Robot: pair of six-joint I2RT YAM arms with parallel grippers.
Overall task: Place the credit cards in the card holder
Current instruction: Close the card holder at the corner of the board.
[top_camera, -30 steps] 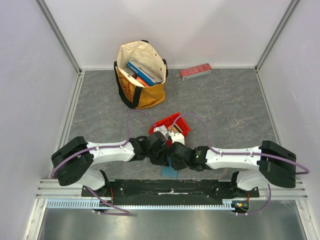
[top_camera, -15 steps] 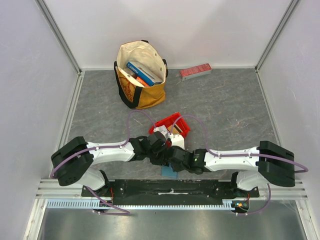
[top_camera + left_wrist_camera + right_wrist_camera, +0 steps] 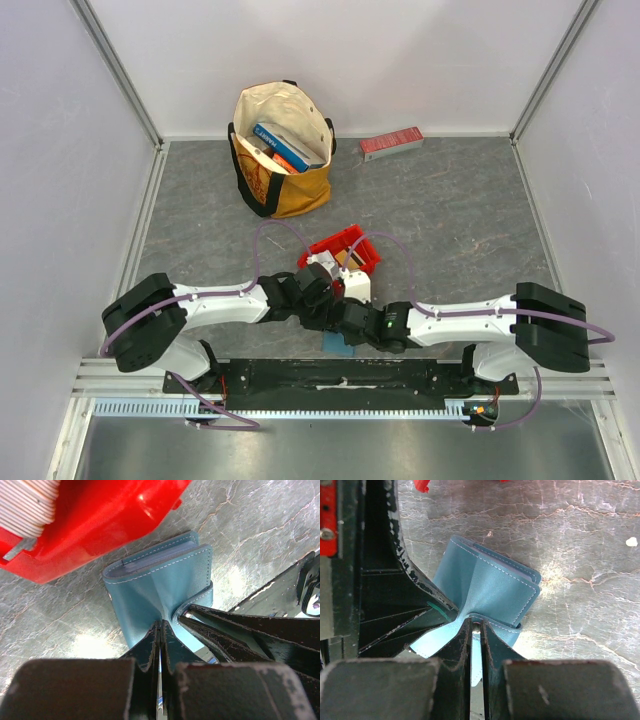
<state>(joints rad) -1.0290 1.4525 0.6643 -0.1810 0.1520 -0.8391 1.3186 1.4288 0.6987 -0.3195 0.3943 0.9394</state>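
near: red bin (image 3: pixel 100 520) just beside card holder (image 3: pixel 155 585) | far: tote bag (image 3: pixel 300 195) (open)

The grey desk (image 3: pixel 460 220) bore a tote bag (image 3: pixel 283 150) upper centre-left, a long red box (image 3: pixel 391 143) upper right, a red bin (image 3: pixel 343 244) mid-frame, and a teal card holder (image 3: pixel 338 345) just below.

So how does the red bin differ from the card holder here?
The red bin is glossy hard plastic; the card holder is teal stitched leather. The bin sits ungripped; the holder is pinched by the left gripper and right gripper. Both lie close together.
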